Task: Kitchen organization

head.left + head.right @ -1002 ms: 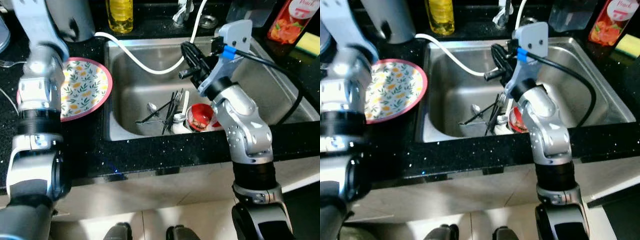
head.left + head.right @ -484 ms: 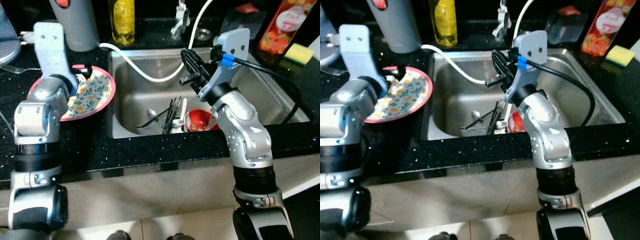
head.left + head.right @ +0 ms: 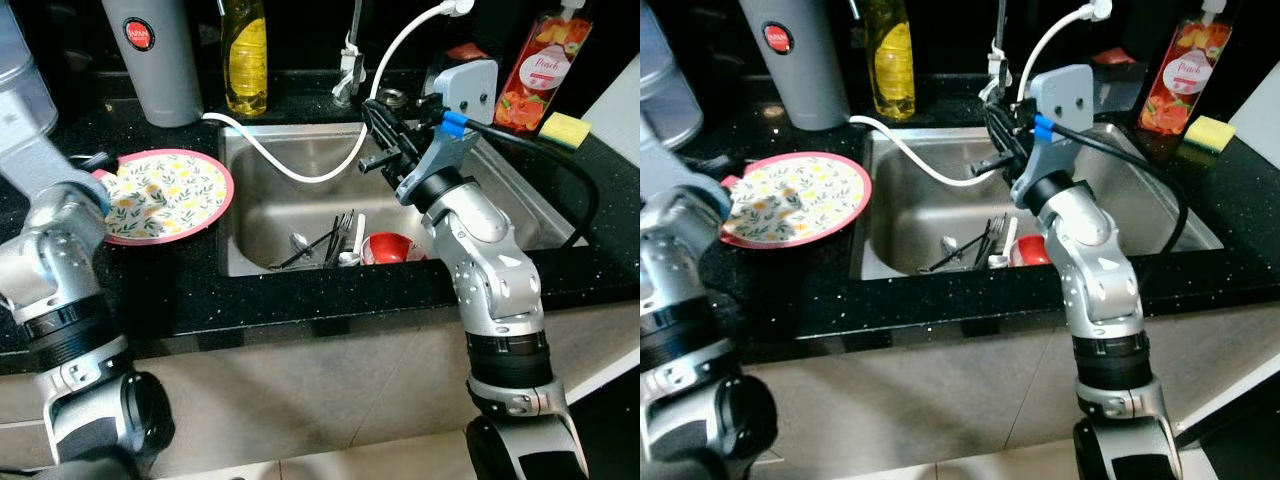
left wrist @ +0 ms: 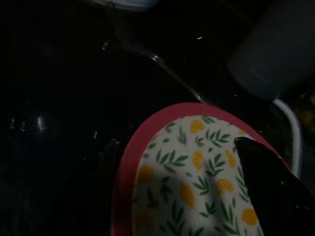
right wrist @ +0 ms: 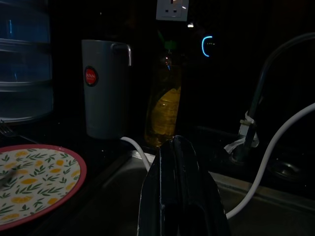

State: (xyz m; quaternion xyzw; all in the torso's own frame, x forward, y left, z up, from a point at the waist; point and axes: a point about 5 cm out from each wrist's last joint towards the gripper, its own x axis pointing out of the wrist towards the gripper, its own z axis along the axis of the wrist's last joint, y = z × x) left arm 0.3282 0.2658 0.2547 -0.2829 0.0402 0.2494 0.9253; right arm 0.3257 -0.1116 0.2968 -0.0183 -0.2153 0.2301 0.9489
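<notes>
Two hands at work: left hand (image 3: 100, 165) is open at the floral plate (image 3: 165, 195) at mid-left on the counter (image 3: 300, 300). Right hand (image 3: 385, 135), fingers pressed together, hovers above the sink (image 3: 300, 215). Next: cutlery (image 3: 325, 245) and red bowl (image 3: 390, 247), past that white hose (image 3: 290, 165).

We see a home kitchen: steel sink (image 3: 300, 215) in a black counter (image 3: 180, 290), cutlery (image 3: 325, 245) inside, faucet (image 3: 349, 60) at 12 o'clock, floral plate (image 3: 165, 195) at 9 o'clock, soap bottle (image 3: 244, 55).
</notes>
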